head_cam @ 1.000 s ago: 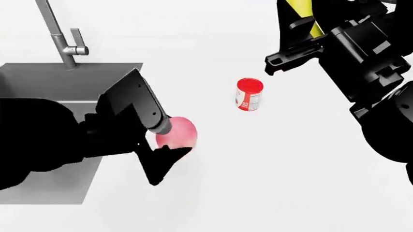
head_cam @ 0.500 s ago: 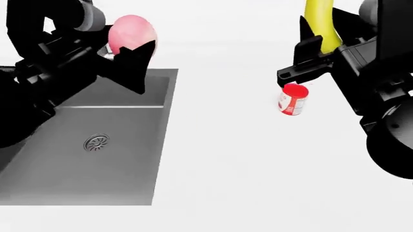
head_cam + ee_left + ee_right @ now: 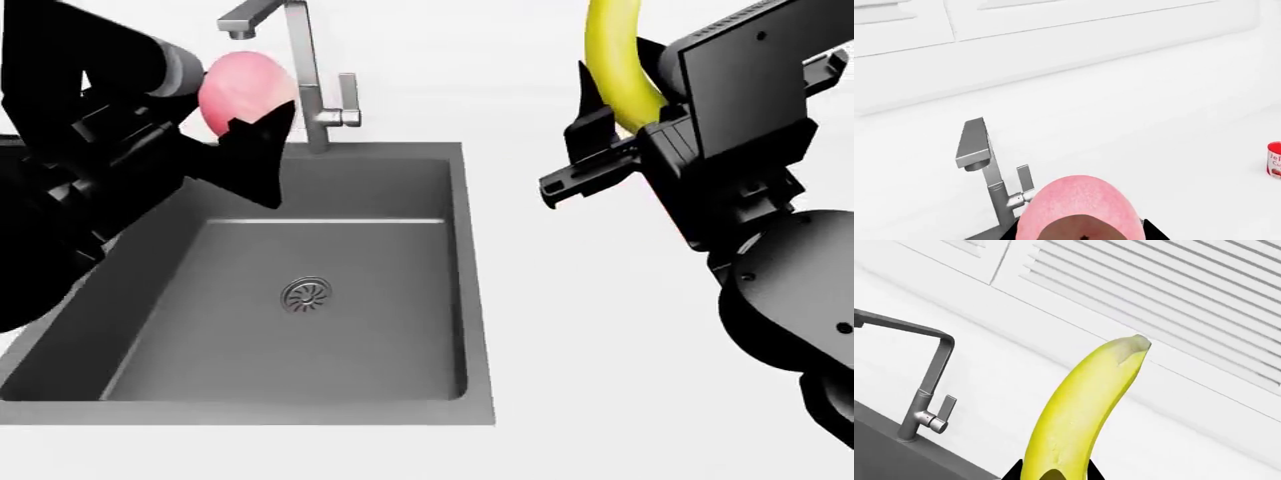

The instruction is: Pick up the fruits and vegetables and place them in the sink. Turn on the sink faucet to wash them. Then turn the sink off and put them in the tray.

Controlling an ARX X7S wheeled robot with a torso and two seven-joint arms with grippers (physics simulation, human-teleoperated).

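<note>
Two fruits aloft: peach (image 3: 240, 85), banana (image 3: 617, 62).

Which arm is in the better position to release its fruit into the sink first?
Left. The left gripper holds the peach over the sink's back edge, while the right gripper holds the banana beyond its right rim.

White counter (image 3: 601, 400), panelled wall (image 3: 1054, 30), louvred shutters (image 3: 1174, 290).
</note>
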